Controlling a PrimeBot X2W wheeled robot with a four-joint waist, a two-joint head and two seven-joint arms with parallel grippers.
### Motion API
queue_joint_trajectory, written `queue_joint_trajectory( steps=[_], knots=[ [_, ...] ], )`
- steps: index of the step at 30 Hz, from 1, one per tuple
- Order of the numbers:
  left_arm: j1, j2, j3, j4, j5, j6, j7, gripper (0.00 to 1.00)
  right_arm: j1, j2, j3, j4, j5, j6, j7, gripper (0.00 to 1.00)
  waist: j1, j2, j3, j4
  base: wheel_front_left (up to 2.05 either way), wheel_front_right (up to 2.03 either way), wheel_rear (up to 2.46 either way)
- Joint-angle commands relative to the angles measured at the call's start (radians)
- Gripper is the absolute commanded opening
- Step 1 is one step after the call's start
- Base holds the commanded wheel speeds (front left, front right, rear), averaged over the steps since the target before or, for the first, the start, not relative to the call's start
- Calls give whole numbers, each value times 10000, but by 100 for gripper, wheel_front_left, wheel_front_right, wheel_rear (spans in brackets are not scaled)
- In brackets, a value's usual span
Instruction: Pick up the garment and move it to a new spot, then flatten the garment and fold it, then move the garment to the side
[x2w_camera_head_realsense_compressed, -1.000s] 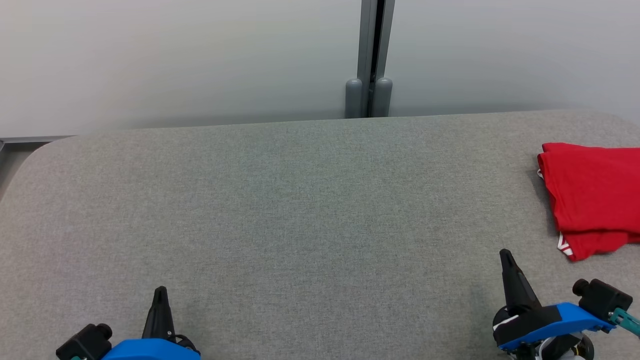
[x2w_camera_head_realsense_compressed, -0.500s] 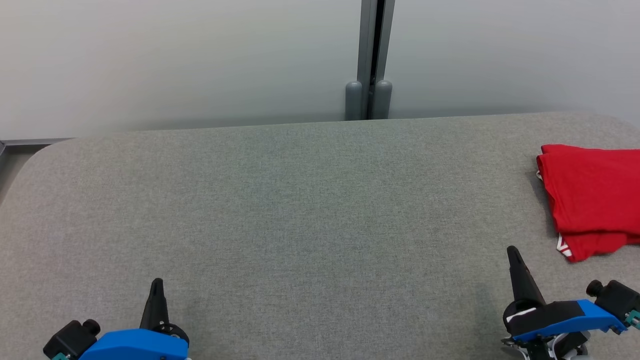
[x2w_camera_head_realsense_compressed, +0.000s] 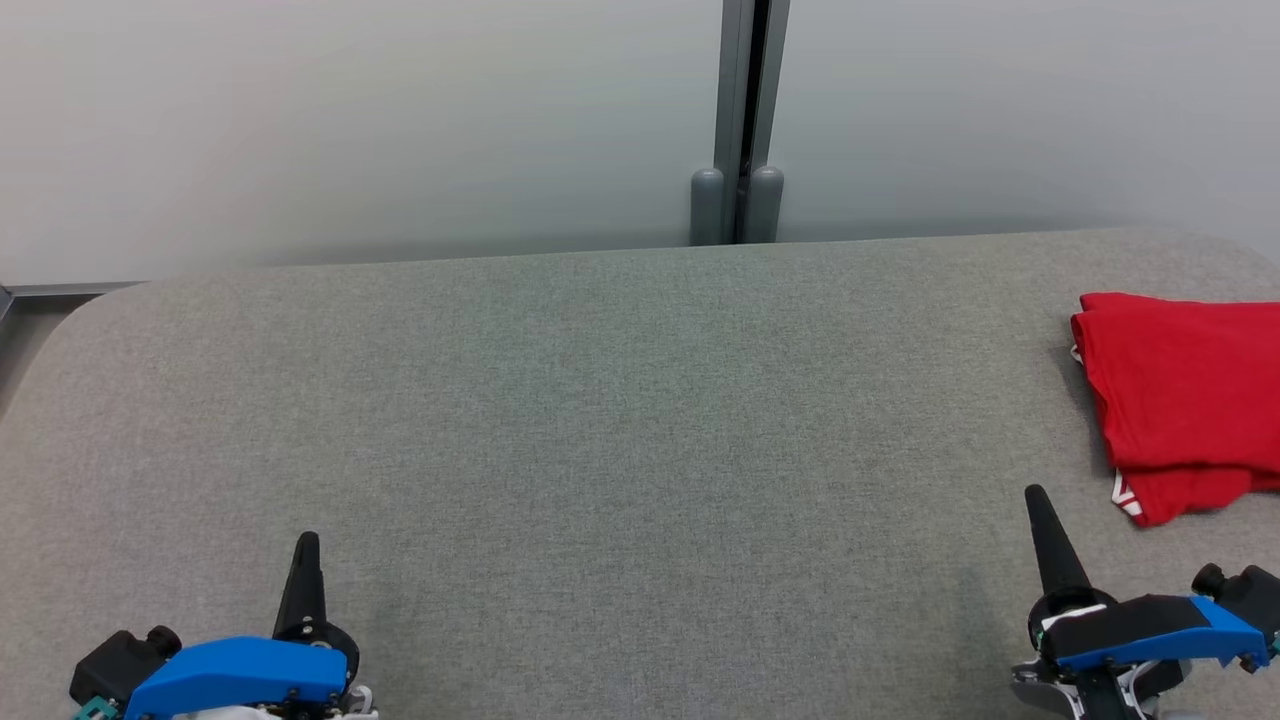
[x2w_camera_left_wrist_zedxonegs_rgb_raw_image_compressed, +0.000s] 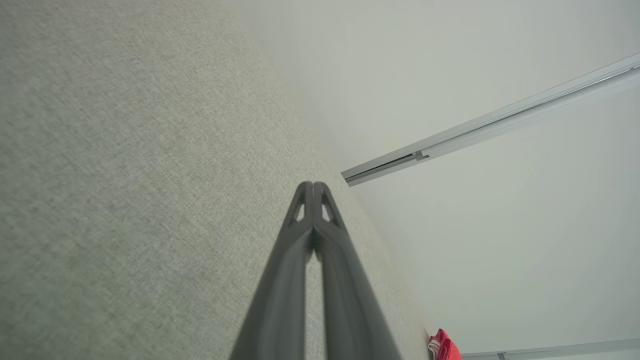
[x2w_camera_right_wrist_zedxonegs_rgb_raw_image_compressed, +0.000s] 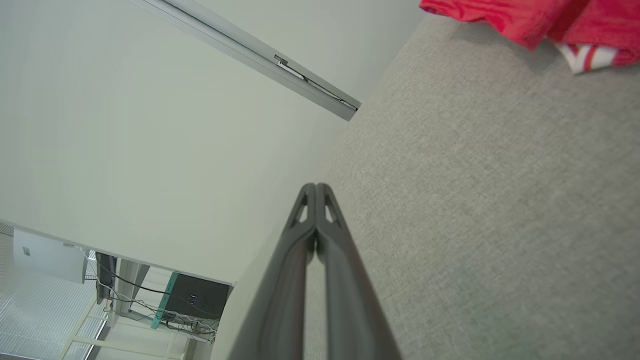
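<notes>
Red garment (x2w_camera_head_realsense_compressed: 1185, 400) at 3 o'clock on counter (x2w_camera_head_realsense_compressed: 600, 420) looks soft, light, floppy. I'd pinch its near edge. My left claw (x2w_camera_head_realsense_compressed: 305, 542) and right claw (x2w_camera_head_realsense_compressed: 1034, 495) are both together, empty.

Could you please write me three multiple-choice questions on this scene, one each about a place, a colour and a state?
1. Where on the table does the garment lie?
A. far right
B. middle
C. far left

2. What colour is the garment?
A. blue
B. red
C. green

3. How are the left gripper and the right gripper?
A. both shut, empty
B. both open
C. one holding the garment

Answers:
1 A: it lies folded at the head view's right edge.
2 B: its cloth is bright red.
3 A: both wrist views show them closed tip to tip on nothing.
</notes>
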Motion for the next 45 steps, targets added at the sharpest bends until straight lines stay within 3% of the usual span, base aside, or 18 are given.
queue_joint_trajectory(
  steps=[1,45],
  knots=[
    [-236,-1,142,-106,-295,-82,79,0,-118,-36,-58,-155,374,0,86,0,-1,-1,-9,0,0,0,0],
    [-750,-170,928,-185,-3711,-699,1071,0,-136,-50,-461,-582,4258,2,1080,0,-1,-1,-213,1,0,0,0]
  ],
)
